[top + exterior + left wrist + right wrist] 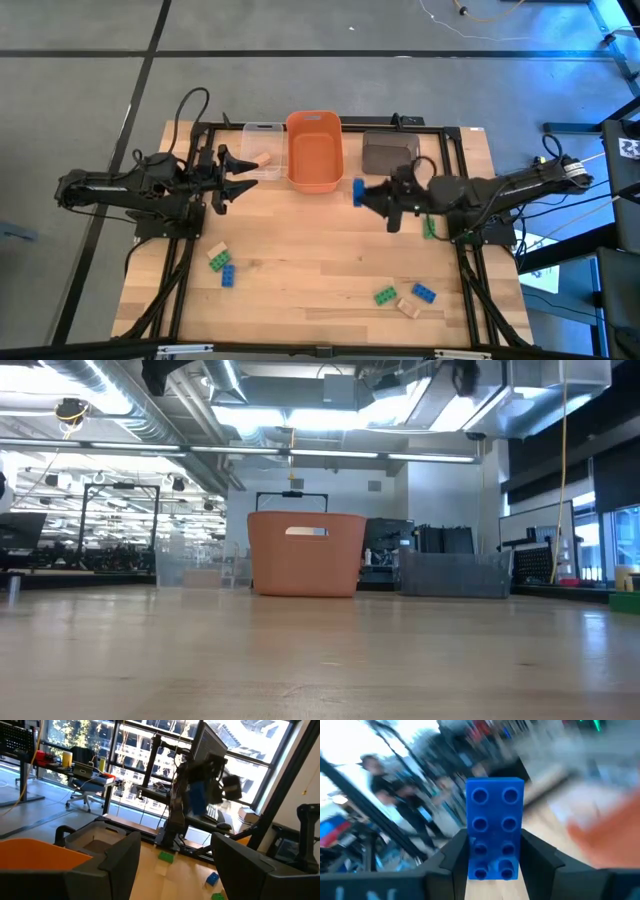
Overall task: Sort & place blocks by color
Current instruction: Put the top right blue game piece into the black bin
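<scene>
- The right claw (362, 192) hangs above the table (300, 260), just beside the orange bin (315, 150) and in front of the grey-brown bin (389, 152); its fingers are clamped on a blue block (495, 827), whose studded face with 8 studs shows in the right wrist view.
- The left claw (232, 178) sits at the table's left side, next to the clear bin (262, 135), with its fingers (115, 865) spread apart and nothing between them.
- 1 pale tan block (265, 159) lies inside the clear bin.
- Near the front left of the table lie a tan block (216, 249), a green one (218, 261) and a blue one (228, 276).
- Near the front right lie a green block (385, 295), a blue block (424, 292) and a tan block (408, 306).
- Another green block (428, 228) lies under the right arm.
</scene>
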Motion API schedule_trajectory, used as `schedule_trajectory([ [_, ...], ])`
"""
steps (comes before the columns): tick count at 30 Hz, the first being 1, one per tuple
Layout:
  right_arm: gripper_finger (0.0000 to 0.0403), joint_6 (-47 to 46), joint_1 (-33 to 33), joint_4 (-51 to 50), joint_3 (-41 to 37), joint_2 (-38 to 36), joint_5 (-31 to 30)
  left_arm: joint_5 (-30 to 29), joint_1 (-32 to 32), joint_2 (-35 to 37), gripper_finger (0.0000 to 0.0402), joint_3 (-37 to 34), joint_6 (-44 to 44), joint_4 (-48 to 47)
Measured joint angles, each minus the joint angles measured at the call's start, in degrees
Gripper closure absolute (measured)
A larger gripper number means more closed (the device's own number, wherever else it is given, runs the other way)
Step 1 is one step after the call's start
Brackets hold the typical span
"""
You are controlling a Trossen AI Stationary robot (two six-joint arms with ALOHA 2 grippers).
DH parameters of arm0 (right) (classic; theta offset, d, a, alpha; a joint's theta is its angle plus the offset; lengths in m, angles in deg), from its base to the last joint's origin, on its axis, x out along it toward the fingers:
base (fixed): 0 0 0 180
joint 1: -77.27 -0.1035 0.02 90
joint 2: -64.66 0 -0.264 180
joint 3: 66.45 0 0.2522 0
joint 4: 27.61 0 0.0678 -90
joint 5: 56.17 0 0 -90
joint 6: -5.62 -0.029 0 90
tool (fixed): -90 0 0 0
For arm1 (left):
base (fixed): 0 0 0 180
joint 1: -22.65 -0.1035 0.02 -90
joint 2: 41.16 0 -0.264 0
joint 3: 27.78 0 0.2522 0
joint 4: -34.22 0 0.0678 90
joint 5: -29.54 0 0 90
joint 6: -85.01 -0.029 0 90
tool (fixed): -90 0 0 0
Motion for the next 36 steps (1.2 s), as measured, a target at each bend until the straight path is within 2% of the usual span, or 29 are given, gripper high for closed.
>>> schedule_trajectory([
  [4,0.0266,5.9,1.8,6.8,0.0,0.2,2.5,0.0,0.0,0.0,0.0168,0.0,0.0,0.1],
  [12,0.0266,5.4,2.4,7.2,0.0,0.2,5.6,0.0,0.0,0.0,0.0168,0.0,0.0,0.1],
  [18,0.0266,4.8,3.3,6.8,0.2,0.2,3.9,-0.4,0.0,0.0,0.0168,0.0,0.0,0.1],
  [21,0.0266,5.1,7.5,-3.2,4.5,0.4,2.2,-0.7,0.0,0.0,0.0168,0.0,0.0,0.1],
  [25,0.0266,3.7,17.2,-28.7,15.5,3.3,2.1,-0.9,0.0,0.0,0.0168,0.0,0.1,0.1],
  [29,0.0266,4.4,28.5,-51.9,25.2,9.6,1.9,-1.1,0.0,0.0,0.0168,0.0,0.0,0.4],
  [33,0.0266,6.9,38.0,-63.3,26.8,16.1,1.9,-2.4,0.0,0.0,0.0168,0.0,0.1,0.4],
  [36,0.0266,7.4,43.2,-66.0,25.1,20.7,2.1,-2.6,0.0,0.0,0.0168,0.0,0.0,0.7],
])
